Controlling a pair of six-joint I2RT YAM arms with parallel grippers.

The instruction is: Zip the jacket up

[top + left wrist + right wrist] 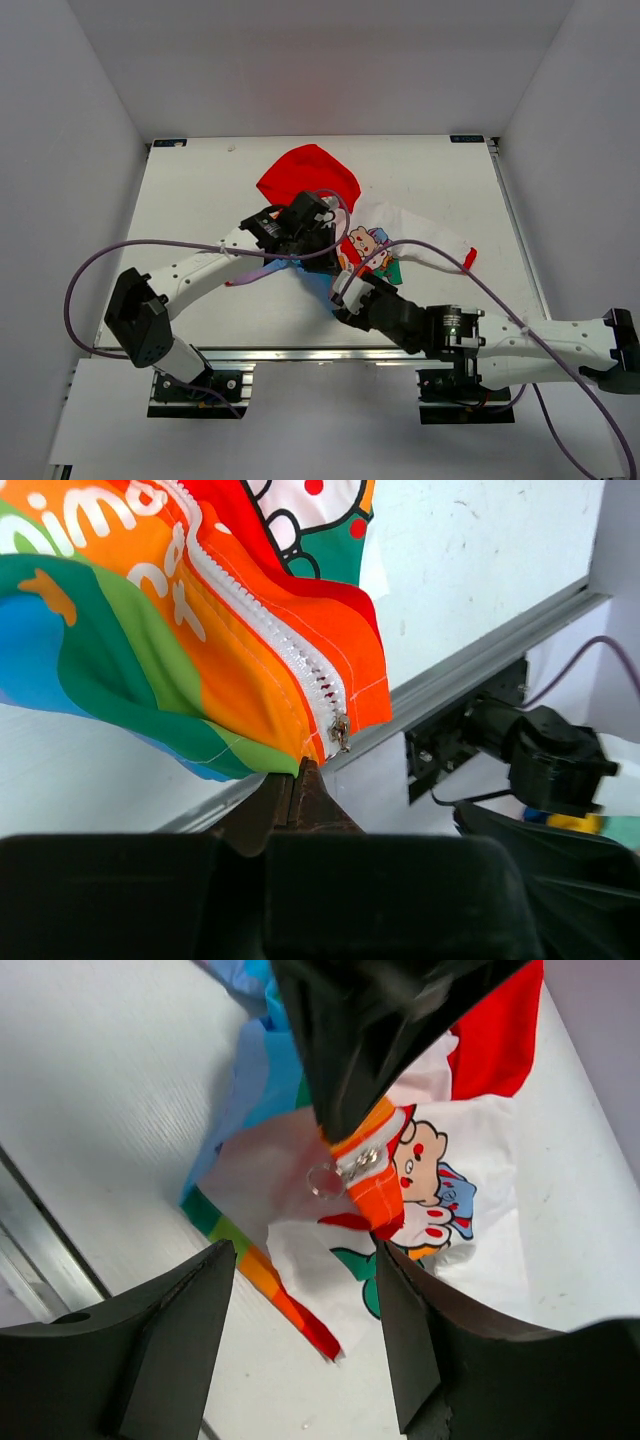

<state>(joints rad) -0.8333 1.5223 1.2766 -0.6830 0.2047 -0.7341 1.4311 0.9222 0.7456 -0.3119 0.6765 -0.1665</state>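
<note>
The jacket (372,243) lies mid-table with its red hood (308,178) at the back, a white cartoon-print body and a red cuff (470,258) at the right. My left gripper (330,232) is shut on the jacket's rainbow hem (250,695) right at the foot of the white zipper (285,645), just below the metal slider (341,731), and holds it lifted. My right gripper (305,1252) is open, just below the orange hem end (375,1185) and the slider's ring pull (325,1180); it touches neither. In the top view the right gripper (345,287) sits just in front of the jacket.
The white table (200,200) has a metal rail (480,650) along its near edge. The left gripper's black finger (370,1030) hangs over the hem in the right wrist view. Purple cables (150,245) loop over both arms. White walls enclose the table.
</note>
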